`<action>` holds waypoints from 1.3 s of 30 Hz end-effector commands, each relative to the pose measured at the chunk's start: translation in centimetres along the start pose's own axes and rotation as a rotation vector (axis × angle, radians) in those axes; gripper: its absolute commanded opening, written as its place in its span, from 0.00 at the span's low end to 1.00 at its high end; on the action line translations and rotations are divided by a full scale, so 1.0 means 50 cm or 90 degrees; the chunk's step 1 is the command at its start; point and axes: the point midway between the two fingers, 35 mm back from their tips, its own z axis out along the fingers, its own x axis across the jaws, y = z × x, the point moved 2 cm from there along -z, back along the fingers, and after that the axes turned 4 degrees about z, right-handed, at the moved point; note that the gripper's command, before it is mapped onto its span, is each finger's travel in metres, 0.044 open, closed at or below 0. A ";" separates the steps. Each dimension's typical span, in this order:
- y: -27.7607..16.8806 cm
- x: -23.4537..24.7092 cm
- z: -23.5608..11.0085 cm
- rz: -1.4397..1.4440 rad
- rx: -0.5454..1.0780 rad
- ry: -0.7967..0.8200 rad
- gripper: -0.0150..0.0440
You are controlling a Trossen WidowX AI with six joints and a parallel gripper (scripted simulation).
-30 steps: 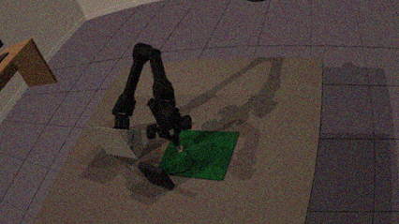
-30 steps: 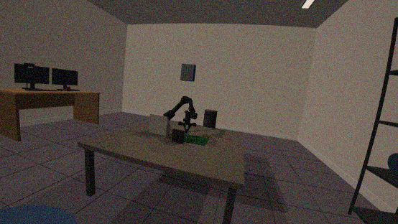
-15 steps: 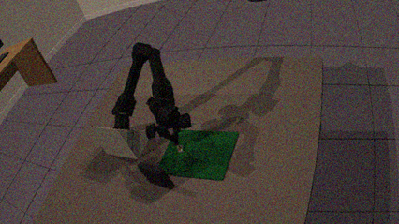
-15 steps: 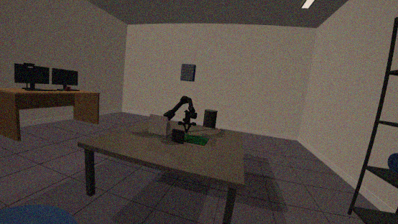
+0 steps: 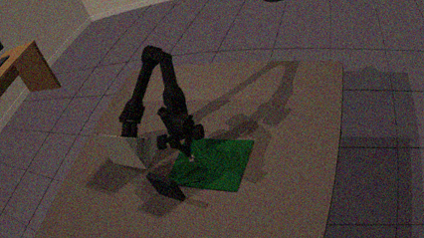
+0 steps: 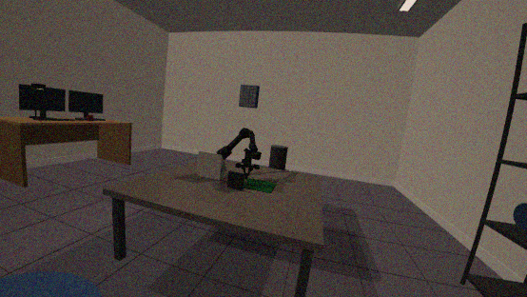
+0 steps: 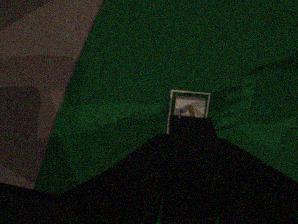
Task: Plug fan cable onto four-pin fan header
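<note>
The green board (image 5: 236, 154) (image 6: 266, 186) (image 7: 125, 40) lies flat on the table. The fan header (image 7: 190, 101) (image 5: 192, 159) is a small pale block inside a white printed outline; pins show faintly in it. My gripper (image 7: 189, 146) (image 5: 190, 155) (image 6: 246, 176) is shut on the fan plug, pointing down at the header's near edge. The plug is dark against the dark fingers, so its shape and its height over the pins cannot be told. The fan (image 5: 166, 187) (image 6: 235, 180) is a dark square block standing at the board's edge. The cable is barely visible.
A pale upright panel (image 5: 122, 151) (image 6: 209, 165) stands beside the arm, left of the board. The table (image 5: 272, 213) (image 6: 200, 205) carries the arm, panel, fan and board. A desk with monitors, a dark bin and a shelf stand farther off.
</note>
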 end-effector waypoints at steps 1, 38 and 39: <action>0.000 0.000 0.006 0.003 -0.002 -0.005 0.25; 0.002 -0.004 0.014 0.004 -0.002 -0.005 0.25; 0.002 -0.004 0.014 0.004 -0.002 -0.005 0.25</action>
